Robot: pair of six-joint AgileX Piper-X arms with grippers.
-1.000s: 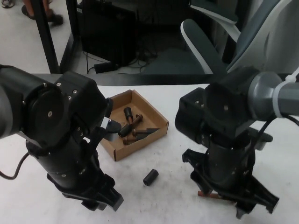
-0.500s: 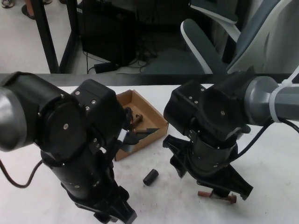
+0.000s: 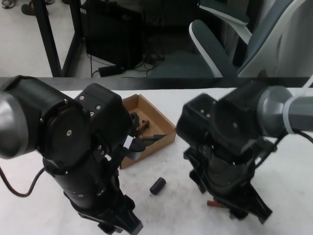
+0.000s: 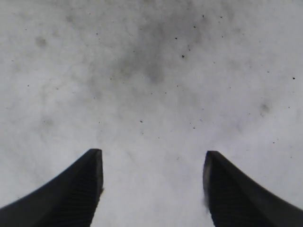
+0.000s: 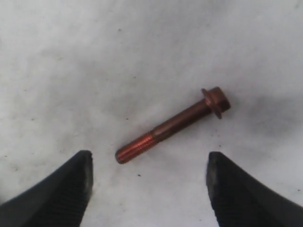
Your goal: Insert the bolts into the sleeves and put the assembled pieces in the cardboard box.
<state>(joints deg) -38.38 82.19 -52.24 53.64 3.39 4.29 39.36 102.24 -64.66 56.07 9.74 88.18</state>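
The bolt (image 5: 173,124) lies flat on the bench (image 5: 71,56), to the right of the sleeve (image 3: 157,186) and apart from it, just ahead of my right gripper (image 5: 149,158). Its long axis slants across the gap between my wide-open right jaws, with the flanged head nearer one finger and the threads nearer the other. My left gripper (image 4: 152,153), also open and empty, hangs left of the sleeve, farther from the bolt.

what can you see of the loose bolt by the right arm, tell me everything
The bolt is copper-coloured, metal by its look: a flanged hex head, a smooth shank and a threaded tip. It lies flat on the white bench, bare of any sleeve, just in front of the open right claw, whose fingers stand apart and do not touch it.
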